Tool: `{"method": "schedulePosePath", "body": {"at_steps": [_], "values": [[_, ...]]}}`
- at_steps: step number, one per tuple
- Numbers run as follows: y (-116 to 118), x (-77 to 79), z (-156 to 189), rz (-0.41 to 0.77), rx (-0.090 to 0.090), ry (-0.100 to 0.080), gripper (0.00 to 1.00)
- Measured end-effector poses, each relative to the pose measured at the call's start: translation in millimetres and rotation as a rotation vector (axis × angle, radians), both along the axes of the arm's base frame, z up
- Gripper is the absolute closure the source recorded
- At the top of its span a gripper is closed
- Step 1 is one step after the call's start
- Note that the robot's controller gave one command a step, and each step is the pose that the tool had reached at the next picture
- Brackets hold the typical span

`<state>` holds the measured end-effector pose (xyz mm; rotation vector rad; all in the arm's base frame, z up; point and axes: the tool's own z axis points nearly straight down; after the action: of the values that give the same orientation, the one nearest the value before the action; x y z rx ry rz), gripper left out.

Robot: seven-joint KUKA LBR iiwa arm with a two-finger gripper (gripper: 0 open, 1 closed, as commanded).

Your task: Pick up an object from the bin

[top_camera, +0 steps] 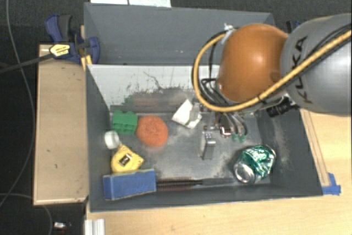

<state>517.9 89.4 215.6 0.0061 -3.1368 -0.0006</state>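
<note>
My gripper (208, 147) hangs low over the bin floor, right of the middle, under the orange cover on the wrist. A crumpled white piece (186, 113) lies just up and left of it, close by. A crushed green can (255, 163) lies to its lower right, near the front right corner. A round orange ball (152, 131) rests to the left of the gripper, some way apart. I see nothing held by the gripper.
A green block (125, 121), a small pale ball (111, 139), a yellow tape measure (126, 160) and a blue sponge (130, 184) cluster at the front left. A thin dark rod (181, 184) lies along the front wall. Bare floor surrounds the gripper.
</note>
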Motion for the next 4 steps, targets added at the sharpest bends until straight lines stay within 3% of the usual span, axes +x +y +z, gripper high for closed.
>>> {"method": "schedulePosePath", "body": {"at_steps": [1, 2, 3, 4], "values": [[-0.6, 1.6, 3.3, -0.003, 0.000, -0.007, 0.00], [-58.4, -8.4, -39.1, -0.037, 0.002, -0.011, 0.00], [-103.9, -2.0, -91.0, -0.201, 0.005, -0.016, 0.00], [-155.7, 22.3, -56.0, -0.094, 0.001, -0.011, 0.00]]}}
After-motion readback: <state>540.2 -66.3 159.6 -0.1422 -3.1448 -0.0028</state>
